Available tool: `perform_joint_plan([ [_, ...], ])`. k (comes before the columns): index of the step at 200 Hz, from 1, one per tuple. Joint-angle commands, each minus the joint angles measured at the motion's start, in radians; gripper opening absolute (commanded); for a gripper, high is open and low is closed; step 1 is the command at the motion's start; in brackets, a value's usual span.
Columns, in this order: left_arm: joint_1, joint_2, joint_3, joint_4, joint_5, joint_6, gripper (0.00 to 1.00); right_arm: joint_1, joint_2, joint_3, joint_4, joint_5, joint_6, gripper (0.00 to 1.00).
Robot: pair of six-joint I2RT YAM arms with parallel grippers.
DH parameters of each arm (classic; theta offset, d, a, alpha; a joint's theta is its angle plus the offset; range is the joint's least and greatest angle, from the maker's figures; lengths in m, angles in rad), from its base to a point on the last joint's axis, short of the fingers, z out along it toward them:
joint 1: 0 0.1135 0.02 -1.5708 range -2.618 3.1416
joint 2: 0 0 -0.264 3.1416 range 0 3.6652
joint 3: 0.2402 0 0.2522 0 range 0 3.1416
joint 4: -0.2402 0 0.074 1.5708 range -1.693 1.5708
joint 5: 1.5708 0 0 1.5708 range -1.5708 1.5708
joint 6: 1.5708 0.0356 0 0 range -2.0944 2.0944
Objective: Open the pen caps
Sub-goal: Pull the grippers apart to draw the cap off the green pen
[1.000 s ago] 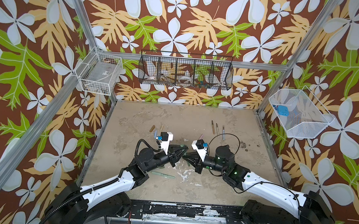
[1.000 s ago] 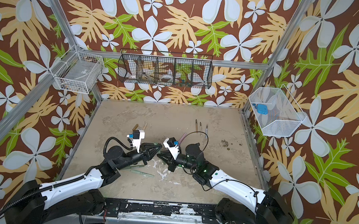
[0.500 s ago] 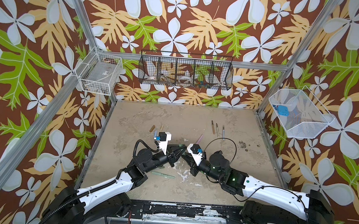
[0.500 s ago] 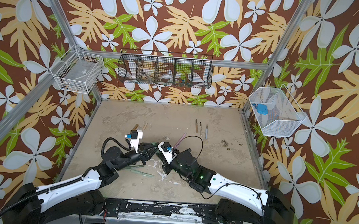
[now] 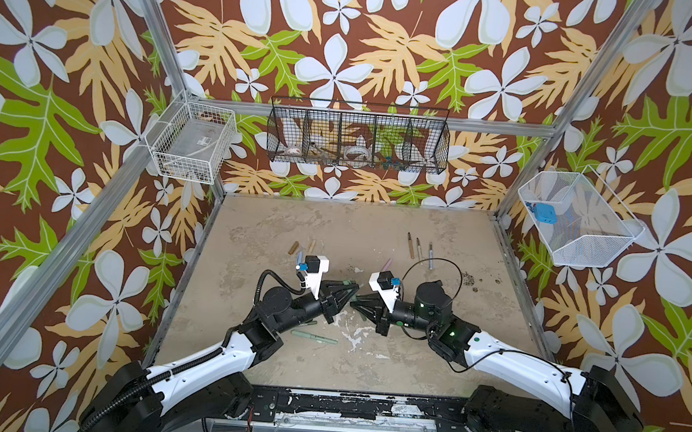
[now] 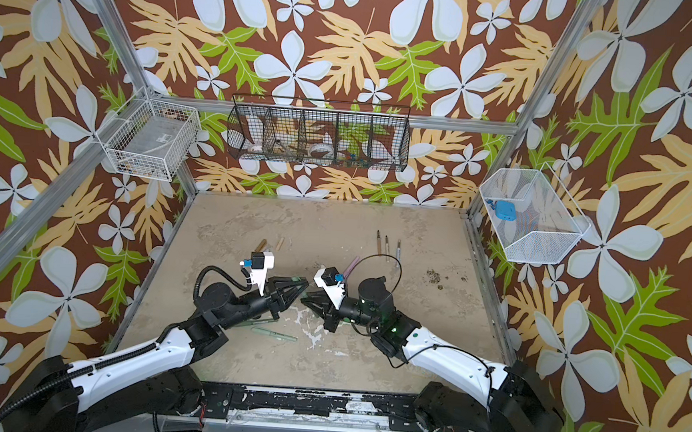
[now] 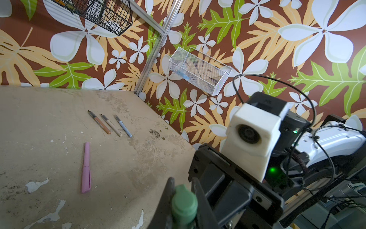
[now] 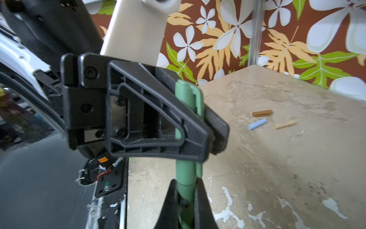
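**tabletop_tom:** So what were the claws up to in that shot?

**yam_lurker:** Both were pinched down tight. The left gripper point(image 7: 183, 198) had its jaws nearly together on the green cap point(image 7: 184, 206). The right gripper point(image 8: 186, 200) was squeezed the same way on the green pen point(image 8: 185, 188) that the cap belonged to. They met nose to nose over the middle of the table point(image 5: 335, 233), lifted clear of it. From the right wrist view the cap wasn't off yet. It ran straight into the pen body with no gap.

**tabletop_tom:** And the rest of the pens?

**yam_lurker:** A pink pen point(image 5: 386, 265) lay capped just past the right gripper on the far side. Further out to the far right were three uncapped pens point(image 7: 111, 125), brown, beige and blue. They sat side by side with their dark tips pointing away. Over on the far left were three loose caps point(image 8: 262, 113) in those same colours, close together. In both top views the blue one was half hidden behind the left wrist camera. On the near side, a pale green pen point(image 5: 314, 338) lay flat on the table beside the left arm.
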Motion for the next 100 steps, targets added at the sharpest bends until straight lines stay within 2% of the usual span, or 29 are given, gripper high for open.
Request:
perform_joint_plan([
  [1,0.024,-0.012,-0.002,0.075,-0.140,0.019,0.00,-0.026,0.009,-0.015,-0.013,-0.188,0.081,0.00],
  [18,0.026,-0.017,-0.006,0.076,-0.141,0.016,0.00,-0.025,0.004,-0.004,-0.059,-0.152,0.057,0.00],
  [37,0.028,-0.016,-0.006,0.077,-0.139,0.012,0.00,-0.003,-0.009,0.016,-0.141,-0.048,-0.002,0.00],
  [74,0.031,-0.020,-0.003,0.071,-0.139,0.008,0.00,0.147,0.013,0.063,-0.252,0.299,-0.136,0.00],
  [100,0.032,-0.031,-0.003,0.060,-0.149,0.011,0.00,0.232,0.028,0.079,-0.274,0.525,-0.181,0.00],
])
